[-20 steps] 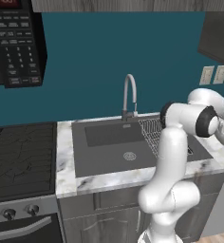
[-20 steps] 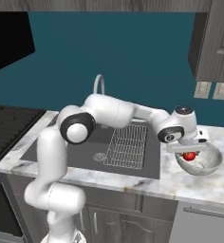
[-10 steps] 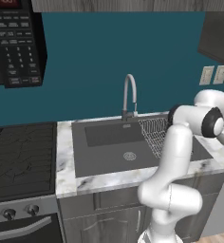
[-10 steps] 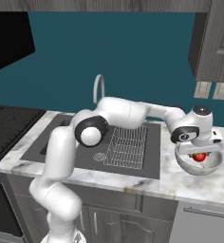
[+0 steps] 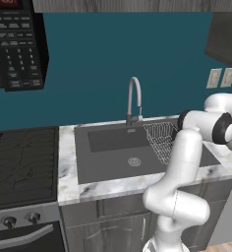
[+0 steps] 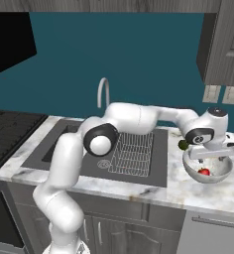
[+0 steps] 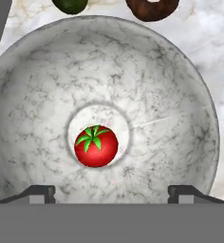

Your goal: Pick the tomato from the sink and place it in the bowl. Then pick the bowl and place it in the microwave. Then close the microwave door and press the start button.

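The microwave (image 5: pixel 17 44) is hanging black and boxy high on the teal wall, well apart from the arm – the far end of the job, since the bowl has to travel up there later. Below it the sink (image 5: pixel 118 157) is sitting sunk in the marbled counter (image 6: pixel 153 191), its wire rack (image 6: pixel 134 154) lying inside and the curved faucet (image 5: pixel 133 98) rising behind.

The arm is reaching out over the counter on the far side of the sink from the microwave, so that the hand is hanging directly above the bowl (image 6: pixel 208 168), which is standing on the counter just beside the basin. The gripper (image 7: pixel 112 192) is looking straight down into it with its two tips spread wide and pinching nothing; they are straddling open space at the bowl's near wall.

The tomato (image 7: pixel 96 145) is resting at the bottom of the bowl, stem up, touching neither finger – so the first placement looks done, and the hand is probably placed here because it has to clear away before gripping the rim.

Just beyond the bowl, a small green fruit (image 7: pixel 70 5) and a dark brown ring (image 7: pixel 152 8) are lying on the marble.
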{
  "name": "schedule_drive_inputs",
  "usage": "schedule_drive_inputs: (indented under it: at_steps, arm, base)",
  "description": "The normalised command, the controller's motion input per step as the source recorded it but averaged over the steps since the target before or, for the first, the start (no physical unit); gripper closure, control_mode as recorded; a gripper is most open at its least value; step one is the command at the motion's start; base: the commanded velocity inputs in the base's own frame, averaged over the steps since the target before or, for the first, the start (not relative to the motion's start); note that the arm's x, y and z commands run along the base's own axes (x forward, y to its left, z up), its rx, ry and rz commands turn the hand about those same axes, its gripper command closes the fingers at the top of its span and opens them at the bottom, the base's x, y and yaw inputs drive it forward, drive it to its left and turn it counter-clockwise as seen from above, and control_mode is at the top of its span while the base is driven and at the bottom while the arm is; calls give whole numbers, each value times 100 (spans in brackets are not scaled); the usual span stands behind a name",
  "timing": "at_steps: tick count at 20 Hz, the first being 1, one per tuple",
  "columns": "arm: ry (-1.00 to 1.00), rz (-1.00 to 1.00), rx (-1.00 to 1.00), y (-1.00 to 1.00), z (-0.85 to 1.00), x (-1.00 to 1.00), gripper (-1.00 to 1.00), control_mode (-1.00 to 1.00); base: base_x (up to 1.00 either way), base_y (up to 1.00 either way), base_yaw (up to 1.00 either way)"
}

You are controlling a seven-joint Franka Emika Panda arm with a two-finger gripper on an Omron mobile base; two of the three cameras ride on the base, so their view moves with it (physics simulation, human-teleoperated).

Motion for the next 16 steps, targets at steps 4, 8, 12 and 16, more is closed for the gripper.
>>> schedule_drive_inputs:
  at_steps: [4,8,12,16]
  arm:
    - [0,3,0,1,-1,2,-100,-100]
    - [0,5,0,39,1,-11,-100,-100]
    - [0,12,-6,89,-2,-42,-100,-100]
    - [0,15,-13,100,-19,-37,-100,-100]
  base:
    - [0,0,0]
    - [0,0,0]
    - [0,0,0]
    - [0,0,0]
